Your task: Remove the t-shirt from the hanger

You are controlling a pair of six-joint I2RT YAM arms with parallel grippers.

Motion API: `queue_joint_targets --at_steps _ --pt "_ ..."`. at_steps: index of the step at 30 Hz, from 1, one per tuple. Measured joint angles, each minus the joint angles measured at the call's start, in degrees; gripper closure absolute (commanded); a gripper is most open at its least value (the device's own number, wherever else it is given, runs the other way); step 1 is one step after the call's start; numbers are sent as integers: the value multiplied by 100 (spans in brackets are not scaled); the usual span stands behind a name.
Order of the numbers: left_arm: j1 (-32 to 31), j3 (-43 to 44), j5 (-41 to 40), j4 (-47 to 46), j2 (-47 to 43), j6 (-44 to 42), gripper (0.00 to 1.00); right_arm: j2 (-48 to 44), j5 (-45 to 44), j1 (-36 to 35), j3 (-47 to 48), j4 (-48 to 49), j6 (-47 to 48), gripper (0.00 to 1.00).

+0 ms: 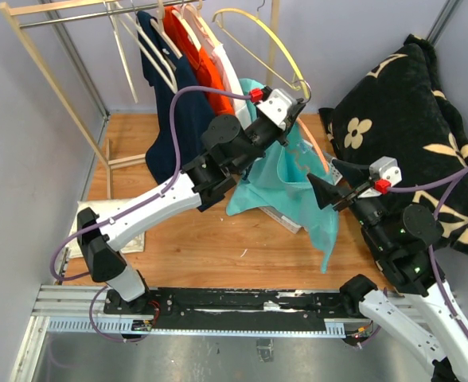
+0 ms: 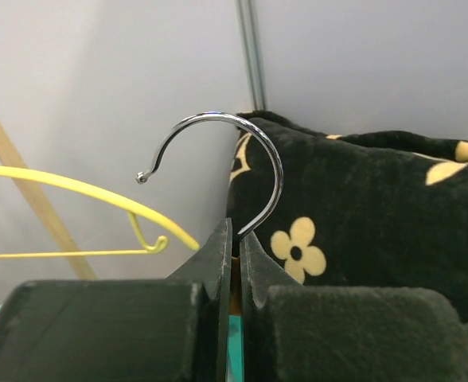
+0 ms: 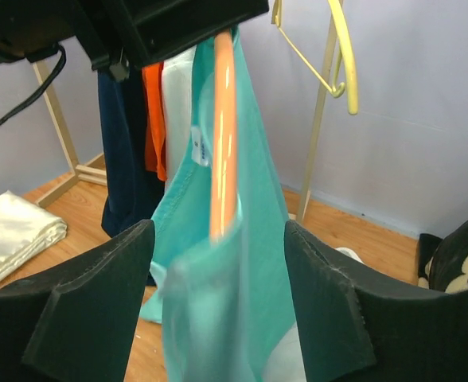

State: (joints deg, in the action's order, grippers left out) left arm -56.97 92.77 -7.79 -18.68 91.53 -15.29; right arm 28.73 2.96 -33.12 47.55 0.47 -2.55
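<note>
A: Where are we?
B: Our left fingers [image 2: 224,248] clamp the hanger hook [image 2: 279,179]; the t-shirt [image 3: 254,199] drapes below it (not yet off). Our open right fingers [image 3: 99,294] hover beside it. Next we close and pull down.

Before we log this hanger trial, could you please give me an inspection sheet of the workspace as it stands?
Surface: wooden table, no damage seen.
Job's things: teal t-shirt draped on orange hanger, off the rack.
Clutter: folded cream cloth left; black floral cushion right.
Grippers: left gripper shut on hanger hook; right gripper open, astride the shirt.
Cables: purple cable looping along each arm.
Surroundings: wooden rack holding garments and a yellow hanger.
</note>
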Motion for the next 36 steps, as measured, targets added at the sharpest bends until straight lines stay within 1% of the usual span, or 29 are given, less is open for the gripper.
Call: queue_joint_targets --at_steps 5,11,16,20,28,29,33,36 --pt "15 568 -269 254 262 -140 99 -127 -55 0 39 -319 4 31" --pt "70 1495 -466 588 693 -269 99 -568 -151 0 39 -734 22 31" --pt "109 2059 -568 850 966 -404 99 -876 -225 0 35 -1029 24 35" --pt "136 2267 -610 970 1071 -463 99 -1051 -350 0 -13 -1228 63 40" --pt "140 2339 -610 1143 1075 -503 99 -1152 -807 0 -96 -1639 177 43" --pt "140 2339 -608 1156 1075 -503 99 -1163 -879 0 -98 -1681 201 45" --pt "140 2334 -586 1167 1051 -494 100 -1165 -1095 0 -98 -1777 293 61" --pt "140 2256 -560 1172 957 -481 99 -1165 -1202 0 -98 -1818 348 69"
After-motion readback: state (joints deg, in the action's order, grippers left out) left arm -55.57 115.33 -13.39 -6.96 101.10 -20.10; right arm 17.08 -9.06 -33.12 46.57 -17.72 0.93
